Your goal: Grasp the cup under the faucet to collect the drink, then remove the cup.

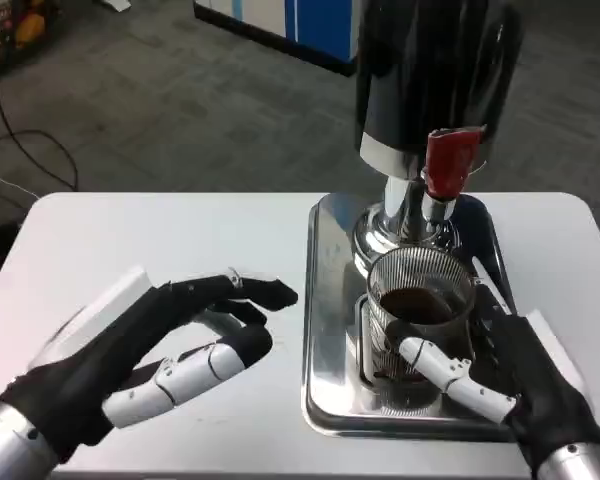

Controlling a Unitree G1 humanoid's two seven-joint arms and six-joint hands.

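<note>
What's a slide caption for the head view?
Right hand open beside the ribbed glass cup of dark drink under the red-handled faucet; left hand open.

No text, label, brand or number can be read anywhere.

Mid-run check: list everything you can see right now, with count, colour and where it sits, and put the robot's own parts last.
cup: one, clear ribbed, holding dark drink, on the tray under the faucet
faucet: one, red handle on a silver spout, above the cup
dispenser: one, black body on a silver base, at the back of the tray
tray: one, silver, on the table's right half
table: one, white
cables: black, on the grey floor at upper left
cabinet: one, blue and white, on the floor at top
left hand: one, white and black, over the table left of the tray, holding nothing
right hand: one, white and black, fingers open beside the cup
</note>
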